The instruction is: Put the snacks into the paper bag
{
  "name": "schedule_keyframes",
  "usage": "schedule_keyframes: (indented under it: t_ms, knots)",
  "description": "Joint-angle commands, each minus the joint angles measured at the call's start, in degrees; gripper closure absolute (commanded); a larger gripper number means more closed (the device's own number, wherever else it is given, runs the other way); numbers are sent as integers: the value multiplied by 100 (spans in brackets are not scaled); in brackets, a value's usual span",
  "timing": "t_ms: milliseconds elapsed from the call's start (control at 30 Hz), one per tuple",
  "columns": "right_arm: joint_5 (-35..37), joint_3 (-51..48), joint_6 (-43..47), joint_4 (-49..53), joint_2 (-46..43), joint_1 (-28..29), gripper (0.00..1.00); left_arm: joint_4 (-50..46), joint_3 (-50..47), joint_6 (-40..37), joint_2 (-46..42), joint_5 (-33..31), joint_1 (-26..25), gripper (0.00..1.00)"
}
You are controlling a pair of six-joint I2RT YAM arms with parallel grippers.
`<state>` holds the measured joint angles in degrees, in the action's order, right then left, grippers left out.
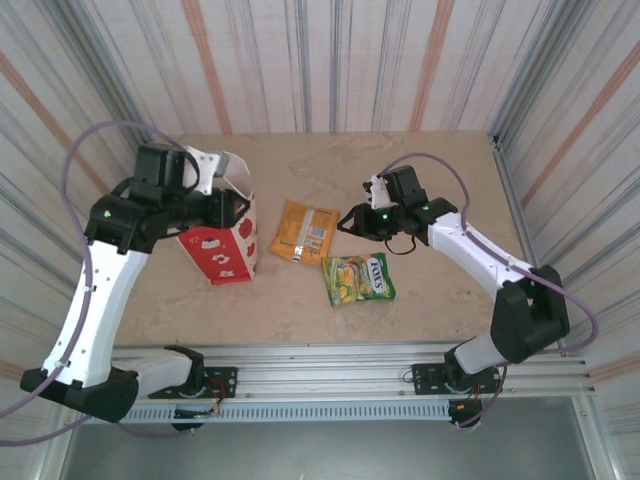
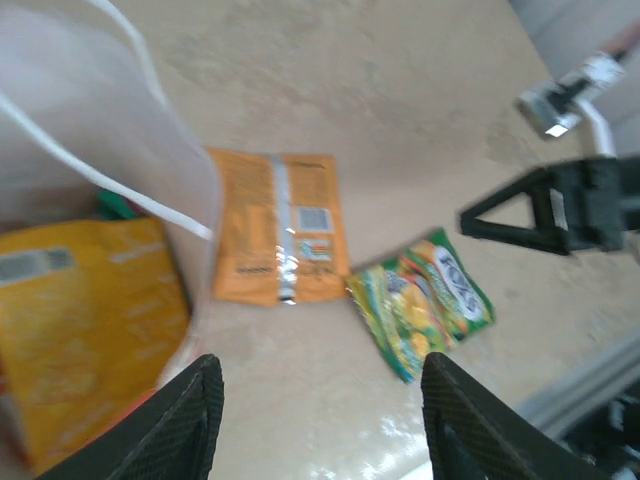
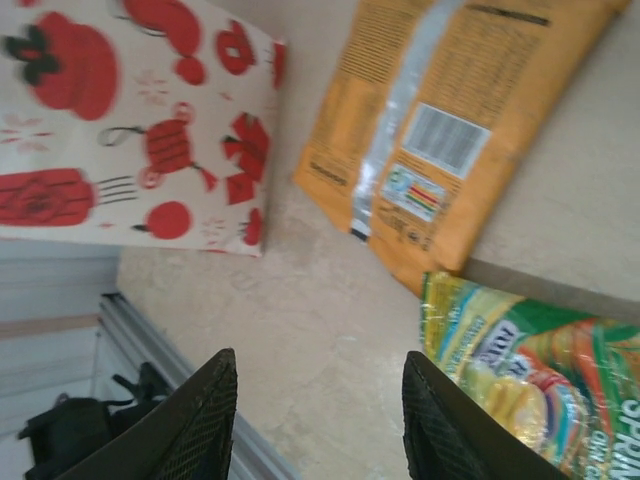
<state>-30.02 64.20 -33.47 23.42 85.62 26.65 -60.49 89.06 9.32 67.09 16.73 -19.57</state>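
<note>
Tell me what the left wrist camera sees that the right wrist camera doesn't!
Left wrist camera: a yellow flat shiny packet inside the white paper gift bag, its white string handle, and the black right end effector. Right wrist camera: the bag's outside with red prints. Both: the orange flat shiny packet and the green-yellow shiny packet lying on the beige table.

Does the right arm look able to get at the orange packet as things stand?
Probably yes: the right claw hangs open right beside the orange packet, which lies flat with nothing on top of it and nothing between the two.
</note>
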Motion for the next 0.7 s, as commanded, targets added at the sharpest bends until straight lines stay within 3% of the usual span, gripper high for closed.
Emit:
schedule_keyframes:
  t_ms: [0, 133, 300, 667]
  knots:
    - [339, 239, -441, 274, 400, 70, 52, 624, -677, 416, -195, 586, -376, 44]
    - [363, 388, -624, 172, 917, 77, 50, 1433, -1784, 1044, -506, 533, -924, 45]
    - [162, 471, -348, -474, 1553, 73, 44, 1930, -2409, 1370, -601, 312, -1305, 45]
    - [-76, 904, -265, -1082, 2859, 68, 43, 2050, -2594, 1342, -388, 164, -1382, 45]
